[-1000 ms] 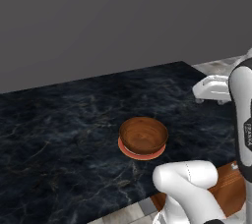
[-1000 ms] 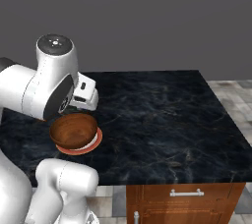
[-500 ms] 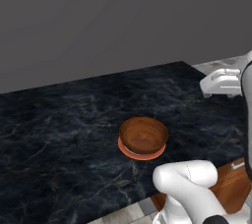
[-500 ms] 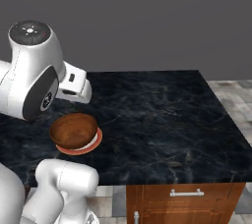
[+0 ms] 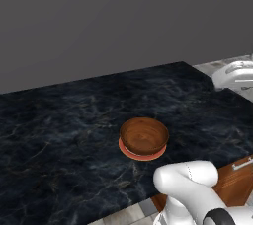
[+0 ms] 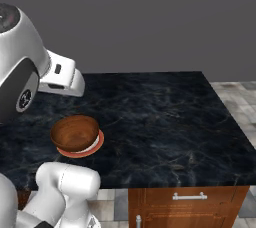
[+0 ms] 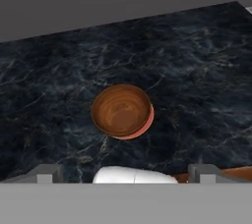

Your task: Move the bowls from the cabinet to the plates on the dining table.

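Marble dining table carries the brown bowl on its orange-red plate. My right base view adds a drawer front below. My gripper is spread wide, empty; the bowl hides the plate's centre.

Brown bowl on orange-rimmed plate, apparently centred; dining table.

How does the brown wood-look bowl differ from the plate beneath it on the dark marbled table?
The dark brown, wood-grained round bowl is deep with raised walls; the orange-red-rimmed round plate is flat. The bowl sits on top, upright and empty; the plate lies under it on the black marbled dining table, mostly covered, with just a rim crescent showing. The bowl is brown; the plate's rim is orange-red. Both are round and nearly the same width.
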### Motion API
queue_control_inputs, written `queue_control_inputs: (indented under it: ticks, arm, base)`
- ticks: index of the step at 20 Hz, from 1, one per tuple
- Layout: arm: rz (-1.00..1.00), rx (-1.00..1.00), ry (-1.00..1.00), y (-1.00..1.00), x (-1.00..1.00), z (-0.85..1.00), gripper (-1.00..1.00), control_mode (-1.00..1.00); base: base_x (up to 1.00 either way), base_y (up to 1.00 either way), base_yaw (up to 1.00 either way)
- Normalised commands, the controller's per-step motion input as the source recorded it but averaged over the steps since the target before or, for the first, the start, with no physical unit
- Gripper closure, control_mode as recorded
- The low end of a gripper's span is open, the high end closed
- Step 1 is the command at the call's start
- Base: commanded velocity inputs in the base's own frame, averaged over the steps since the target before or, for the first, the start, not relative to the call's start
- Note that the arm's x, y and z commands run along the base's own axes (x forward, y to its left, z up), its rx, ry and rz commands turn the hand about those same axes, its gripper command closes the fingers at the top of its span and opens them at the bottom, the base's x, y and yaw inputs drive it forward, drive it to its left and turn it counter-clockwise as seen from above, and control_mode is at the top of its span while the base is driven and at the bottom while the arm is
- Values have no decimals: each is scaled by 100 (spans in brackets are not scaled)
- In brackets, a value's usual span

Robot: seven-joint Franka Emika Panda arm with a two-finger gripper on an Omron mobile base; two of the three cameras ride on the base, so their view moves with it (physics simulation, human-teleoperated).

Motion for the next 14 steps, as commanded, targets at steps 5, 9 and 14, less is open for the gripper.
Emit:
queue_control_inputs:
  ticks: [5,9,14]
  arm:
    - [0,-1,-5,1,-27,12,-100,100]
    - [0,0,0,0,0,0,-100,100]
    - [0,0,0,0,0,0,-100,100]
  base:
    - [-19,2,0]
    - [-47,7,0]
    - [-36,33,1]
